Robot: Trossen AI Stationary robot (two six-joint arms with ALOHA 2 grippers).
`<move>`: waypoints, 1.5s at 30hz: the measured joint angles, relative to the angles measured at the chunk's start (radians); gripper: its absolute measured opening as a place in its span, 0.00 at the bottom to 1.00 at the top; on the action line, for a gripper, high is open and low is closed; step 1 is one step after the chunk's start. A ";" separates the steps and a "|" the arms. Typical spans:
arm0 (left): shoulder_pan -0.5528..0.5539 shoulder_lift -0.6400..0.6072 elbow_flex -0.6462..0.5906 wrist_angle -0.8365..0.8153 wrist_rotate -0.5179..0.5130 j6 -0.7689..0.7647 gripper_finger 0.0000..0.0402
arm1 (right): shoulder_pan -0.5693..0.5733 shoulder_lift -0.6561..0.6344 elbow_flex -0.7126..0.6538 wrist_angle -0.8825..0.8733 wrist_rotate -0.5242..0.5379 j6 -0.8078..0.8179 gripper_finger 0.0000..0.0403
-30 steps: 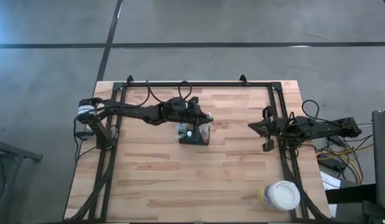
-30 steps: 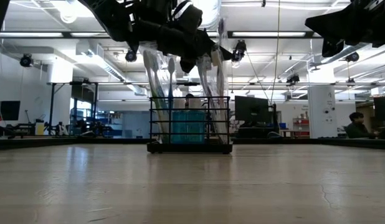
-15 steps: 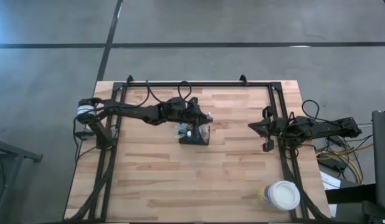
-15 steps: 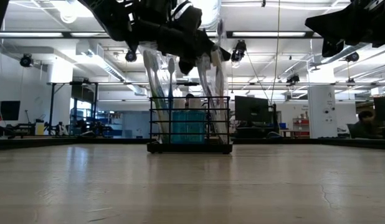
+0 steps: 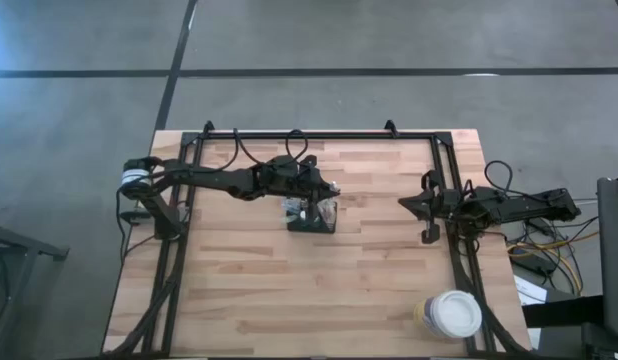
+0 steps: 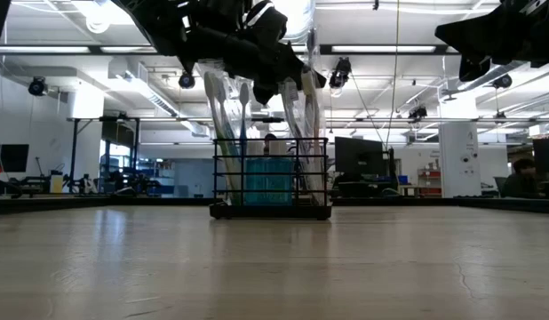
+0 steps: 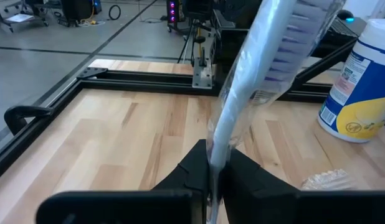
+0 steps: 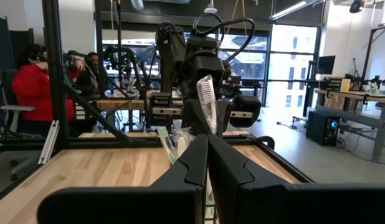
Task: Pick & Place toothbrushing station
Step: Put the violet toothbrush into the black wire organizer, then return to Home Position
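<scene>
Black wire-mesh caddy (image 5: 311, 216) standing upright on the wooden worktop (image 5: 289, 290), roughly at its centre, seen in the low view (image 6: 271, 184) with a blue-green block inside and several clear-wrapped toothbrushes rising out of its compartments. Taking the caddy as landmark: left tool (image 5: 324, 193) directly above its far rim, clenched on a wrapped toothbrush (image 7: 267, 81), thin handle pinched between the two dark fingers (image 7: 192, 171), bristle head pointing up and away from the wrist. Lower end of that toothbrush hidden behind the fingers, so contact with the caddy not discernible. From the low view, same tool (image 6: 276, 82) hanging just over the caddy's top edge among the upright brush handles. Right tool (image 5: 426, 212) well to the right of the caddy, over the worktop's right frame rail, fingers (image 8: 194, 163) pressed together on nothing, pointing toward the caddy. Round white-lidded tub (image 5: 452, 314) well away from the caddy, at the near right corner of the worktop; also visible past the held toothbrush in the left wrist view (image 7: 362, 74), with a blue and yellow label. Beyond the caddy, in the room behind the worktop, a person in a red top (image 8: 32, 93) seated.
</scene>
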 joint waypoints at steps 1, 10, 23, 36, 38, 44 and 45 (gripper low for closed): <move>0.000 0.000 0.000 0.001 0.000 0.000 0.07 | 0.000 0.000 0.000 0.000 0.000 0.000 0.02; 0.000 -0.020 -0.001 0.009 0.039 -0.029 0.15 | 0.000 0.000 0.000 0.001 0.000 0.000 0.02; 0.000 -0.038 -0.002 0.000 0.067 -0.031 0.17 | 0.000 0.000 0.000 0.001 0.000 0.000 0.02; 0.006 -0.060 -0.001 -0.049 0.112 -0.025 0.38 | 0.000 0.000 0.000 0.006 0.001 -0.004 0.02; 0.009 -0.060 0.005 -0.056 0.111 -0.023 0.42 | 0.000 0.000 0.000 0.011 0.001 -0.004 0.02; 0.010 -0.060 0.048 -0.116 0.107 0.006 0.47 | 0.000 0.000 0.000 0.012 0.001 -0.004 0.02; 0.010 -0.061 0.059 -0.130 0.107 0.012 0.47 | 0.000 0.000 0.000 0.012 0.001 -0.004 0.02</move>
